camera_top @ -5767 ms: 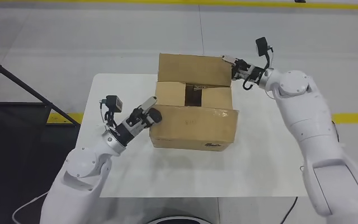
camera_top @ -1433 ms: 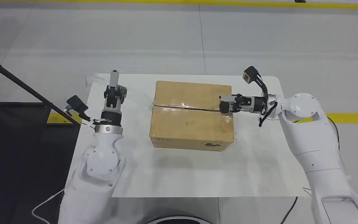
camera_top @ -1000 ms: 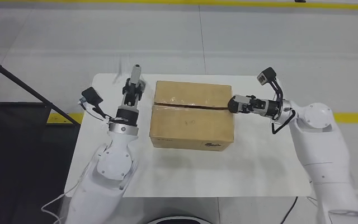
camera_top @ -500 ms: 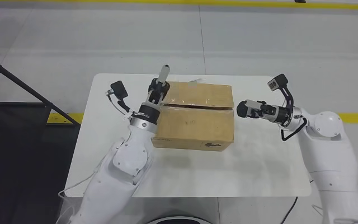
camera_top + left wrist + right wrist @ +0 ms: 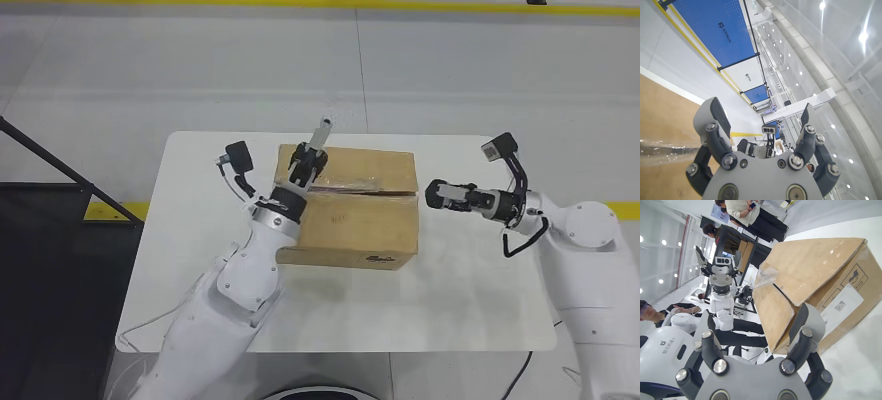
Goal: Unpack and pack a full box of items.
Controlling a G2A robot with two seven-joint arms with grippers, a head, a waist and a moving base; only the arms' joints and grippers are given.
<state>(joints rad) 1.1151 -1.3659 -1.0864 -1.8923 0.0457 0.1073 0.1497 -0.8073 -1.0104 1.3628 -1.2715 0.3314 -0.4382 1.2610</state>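
Closing box [image 5: 345, 215], likely | seam [image 5: 352, 186] below left gripper [image 5: 316, 138], jaws apart | right gripper [image 5: 432, 193] likewise spread, box just ahead | next: press seam flat

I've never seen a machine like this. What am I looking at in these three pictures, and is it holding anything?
It is a robot with two arms, each ending in a two-fingered claw. One picture looks down from a camera above the arms: a closed cardboard box, with clear tape along its top seam, stands on a white table. The other two come from small cameras on the wrists, so each claw's own fingers appear up close. The left claw is raised over the box's top near its left end, open and empty. The right claw is just off the box's right end, also open, holding nothing.
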